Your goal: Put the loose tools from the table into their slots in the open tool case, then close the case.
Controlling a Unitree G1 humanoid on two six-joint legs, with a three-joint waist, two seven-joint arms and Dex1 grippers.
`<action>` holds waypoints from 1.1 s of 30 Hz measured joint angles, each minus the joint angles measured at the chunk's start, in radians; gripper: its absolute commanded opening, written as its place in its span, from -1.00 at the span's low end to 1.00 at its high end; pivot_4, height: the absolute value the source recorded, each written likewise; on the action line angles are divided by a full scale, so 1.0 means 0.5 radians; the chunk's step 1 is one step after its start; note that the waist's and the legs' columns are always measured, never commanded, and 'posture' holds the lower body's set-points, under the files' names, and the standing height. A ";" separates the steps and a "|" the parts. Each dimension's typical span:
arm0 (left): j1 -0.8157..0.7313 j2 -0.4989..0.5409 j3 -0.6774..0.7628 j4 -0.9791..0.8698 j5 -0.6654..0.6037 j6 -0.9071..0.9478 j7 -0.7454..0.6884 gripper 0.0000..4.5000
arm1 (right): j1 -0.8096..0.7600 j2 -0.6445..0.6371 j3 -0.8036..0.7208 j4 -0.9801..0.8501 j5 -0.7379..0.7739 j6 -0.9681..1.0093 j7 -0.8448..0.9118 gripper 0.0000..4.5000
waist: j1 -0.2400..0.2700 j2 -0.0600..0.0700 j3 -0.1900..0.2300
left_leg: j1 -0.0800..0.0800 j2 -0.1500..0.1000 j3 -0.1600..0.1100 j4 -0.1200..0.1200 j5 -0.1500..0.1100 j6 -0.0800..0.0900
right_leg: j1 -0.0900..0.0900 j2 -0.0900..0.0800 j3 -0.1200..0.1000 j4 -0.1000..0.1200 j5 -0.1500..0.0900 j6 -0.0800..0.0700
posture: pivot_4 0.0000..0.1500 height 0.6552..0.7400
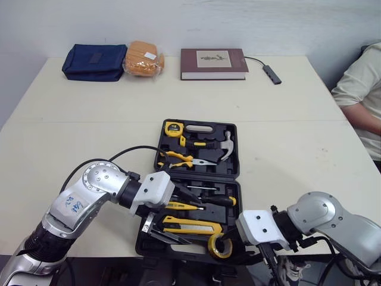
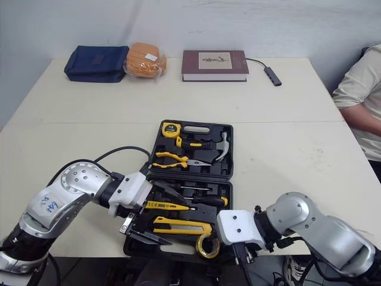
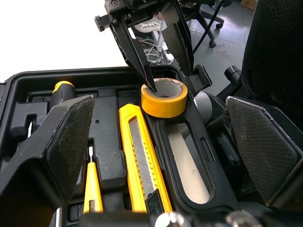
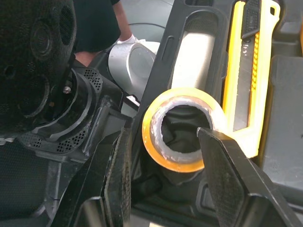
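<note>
The open black tool case (image 1: 233, 127) lies near the table's front edge. Its lid half holds a tape measure (image 1: 173, 127), a hammer (image 1: 224, 146) and pliers (image 1: 181, 159). The near half holds a yellow utility knife (image 3: 141, 156), a yellow tester screwdriver (image 3: 92, 189) and a black screwdriver (image 1: 218, 201). A yellow tape roll (image 3: 162, 98) rests at the near right corner. My right gripper (image 4: 163, 137) is open there, one finger in the roll's hole and one outside it. My left gripper (image 1: 181, 217) hangs wide open over the near half, holding nothing.
At the table's back lie a blue pouch (image 1: 94, 61), an orange packet (image 1: 143, 58), a brown book (image 1: 213, 63) and a cabled grey hub (image 1: 272, 74). A person's arm (image 1: 360, 89) shows at the right edge. The case slightly overhangs the table's front edge.
</note>
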 measured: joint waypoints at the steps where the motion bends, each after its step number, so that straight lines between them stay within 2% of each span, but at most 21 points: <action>1: 0.000 0.000 0.000 0.000 0.000 0.000 0.000 1.00 | 0.004 0.000 0.009 0.000 -0.006 -0.003 0.000 0.04 | 0.000 0.000 0.000 | 0.000 0.000 0.000 0.000 0.000 0.000 | 0.000 0.000 0.000 0.000 0.000 0.000 | 1.00 1.00; 6: 0.000 0.000 0.000 0.000 0.000 0.000 0.000 1.00 | 0.008 0.000 0.009 0.000 -0.012 -0.006 -0.009 0.04 | 0.000 0.000 0.000 | 0.000 0.000 0.000 0.000 0.000 0.000 | 0.000 0.000 0.000 0.000 0.000 0.000 | 1.00 1.00; 8: 0.000 0.000 0.000 0.000 0.000 0.000 0.000 1.00 | 0.015 0.000 0.009 0.000 -0.016 -0.010 -0.012 -0.19 | 0.000 0.000 0.000 | 0.000 0.000 0.000 0.000 0.000 0.000 | 0.000 0.000 0.000 0.000 0.000 0.000 | 1.00 1.00; 12: 0.000 0.000 0.000 0.000 0.000 0.000 0.000 1.00 | 0.022 0.000 0.009 0.000 -0.033 -0.015 -0.019 -0.96 | 0.000 0.000 0.000 | 0.000 0.000 0.000 0.000 0.000 0.000 | 0.000 0.000 0.000 0.000 0.000 0.000 | 1.00 1.00; 19: -0.002 -0.001 0.000 0.000 0.000 0.000 0.002 1.00 | 0.056 -0.004 -0.014 -0.009 -0.041 -0.060 -0.032 -0.98 | 0.000 0.000 0.000 | 0.000 0.000 0.000 0.000 0.000 0.000 | 0.000 0.000 0.000 0.000 0.000 0.000 | 1.00 1.00; 26: -0.001 -0.001 -0.001 -0.002 0.000 -0.001 0.000 1.00 | 0.155 -0.167 -0.223 -0.127 0.102 -0.005 0.017 -0.98 | 0.001 0.000 0.000 | 0.000 0.000 0.000 0.000 0.000 0.000 | 0.000 0.000 0.000 -0.001 0.000 0.000 | 1.00 1.00; 33: -0.006 -0.005 -0.012 -0.002 0.000 0.000 -0.001 1.00 | 0.298 -0.179 -0.181 -0.152 -0.003 -0.112 -0.041 -0.98 | 0.000 0.000 0.000 | 0.001 0.000 0.000 -0.001 0.000 0.000 | 0.001 0.000 0.000 0.000 0.000 0.000 | 1.00 1.00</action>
